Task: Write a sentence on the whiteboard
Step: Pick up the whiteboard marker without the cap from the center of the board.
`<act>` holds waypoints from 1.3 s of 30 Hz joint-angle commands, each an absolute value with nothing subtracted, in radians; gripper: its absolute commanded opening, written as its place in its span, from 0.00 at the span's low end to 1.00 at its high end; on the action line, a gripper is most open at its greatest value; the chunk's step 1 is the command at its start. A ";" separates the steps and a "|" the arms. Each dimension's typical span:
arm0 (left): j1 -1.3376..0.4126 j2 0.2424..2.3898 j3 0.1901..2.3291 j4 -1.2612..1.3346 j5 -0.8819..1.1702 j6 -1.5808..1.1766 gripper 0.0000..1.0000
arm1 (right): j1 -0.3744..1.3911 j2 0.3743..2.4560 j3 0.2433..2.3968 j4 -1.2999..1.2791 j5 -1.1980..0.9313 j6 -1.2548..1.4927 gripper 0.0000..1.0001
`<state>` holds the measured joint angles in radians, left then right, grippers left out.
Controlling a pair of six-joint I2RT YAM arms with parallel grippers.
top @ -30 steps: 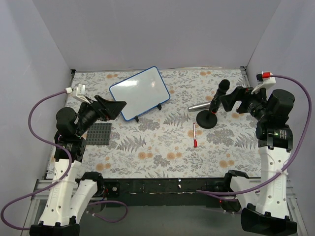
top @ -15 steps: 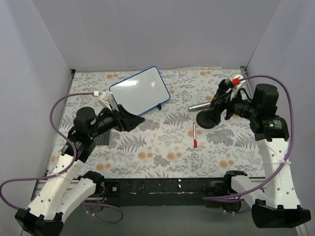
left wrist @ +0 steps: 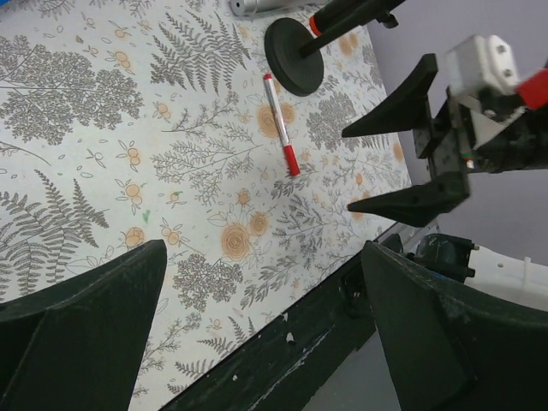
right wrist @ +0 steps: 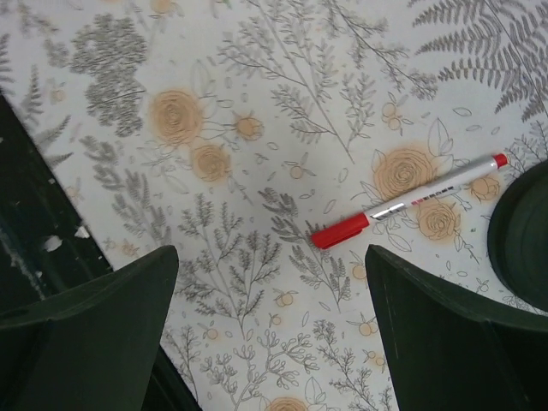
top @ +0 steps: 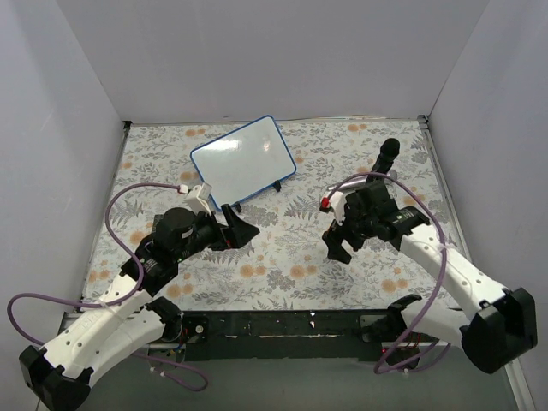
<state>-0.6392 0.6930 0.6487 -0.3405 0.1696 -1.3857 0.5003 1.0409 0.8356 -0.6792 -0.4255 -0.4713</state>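
Note:
The whiteboard [top: 244, 163], white with a blue rim, stands tilted at the back centre. Its face looks blank, and the sentence is not in view. A white marker with a red cap [right wrist: 407, 203] lies flat on the floral cloth, also visible as the marker [left wrist: 281, 124] in the left wrist view. My right gripper [top: 336, 242] hovers just over it, open and empty, with the right gripper [right wrist: 272, 257] slightly short of the cap. My left gripper [top: 244, 224] is open in front of the board, and the left gripper [left wrist: 264, 257] points rightward across the table.
A black microphone stand with a round base [left wrist: 294, 56] sits just behind the marker, its upper end [top: 387, 152] rising at the back right. A silver cylinder [left wrist: 257, 7] lies by the base. The table's dark front edge [left wrist: 317, 317] is close below both grippers.
Both arms swung inward from the sides. The right gripper left the stand and came down over the marker. The left gripper moved right, in front of the whiteboard. Both stayed open.

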 commanded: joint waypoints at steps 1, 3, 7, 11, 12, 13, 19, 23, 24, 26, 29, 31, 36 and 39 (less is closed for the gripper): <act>-0.644 0.673 0.637 -0.339 0.080 -1.407 0.98 | 0.506 1.170 0.839 -0.513 -0.232 -0.322 0.98; -0.644 0.672 0.629 -0.341 0.080 -1.408 0.98 | 0.505 1.258 0.854 -0.494 -0.216 -0.264 0.98; -0.644 0.649 0.620 -0.350 0.072 -1.408 0.98 | 0.505 1.376 0.870 -0.393 -0.023 -0.045 0.98; -0.644 0.608 0.595 -0.354 0.072 -1.413 0.98 | 0.496 1.456 0.888 -0.384 0.097 0.043 0.95; -0.644 0.601 0.592 -0.356 0.069 -1.413 0.98 | 0.492 1.466 0.890 -0.373 0.098 0.048 0.91; -0.644 0.591 0.583 -0.359 0.069 -1.413 0.98 | 0.488 1.488 0.897 -0.373 0.101 0.051 0.89; -0.644 0.577 0.572 -0.371 0.066 -1.417 0.98 | 0.448 1.571 0.933 -0.385 0.014 0.069 0.66; -0.644 0.584 0.571 -0.362 0.078 -1.420 0.98 | 0.439 1.609 0.951 -0.394 0.008 0.066 0.52; -0.644 0.587 0.571 -0.361 0.083 -1.420 0.98 | 0.437 1.615 0.951 -0.394 0.009 0.064 0.48; -0.644 0.588 0.571 -0.350 0.090 -1.422 0.98 | 0.439 1.632 0.951 -0.396 0.009 0.063 0.45; -0.644 0.584 0.563 -0.333 0.112 -1.430 0.98 | 0.439 1.655 0.951 -0.400 0.009 0.057 0.38; -0.644 0.589 0.554 -0.313 0.153 -1.440 0.98 | 0.439 1.669 0.950 -0.405 0.008 0.052 0.32; -0.646 0.624 0.508 -0.187 0.270 -1.476 0.98 | 0.439 1.703 0.957 -0.429 -0.034 0.046 0.14; -0.653 0.653 0.468 -0.102 0.307 -1.520 0.98 | 0.437 1.697 0.971 -0.433 -0.084 0.049 0.11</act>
<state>-0.6399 0.6285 0.5117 -0.2302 0.2176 -1.4639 0.4320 1.6585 0.9600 -0.4210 0.0158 0.0448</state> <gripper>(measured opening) 0.982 0.170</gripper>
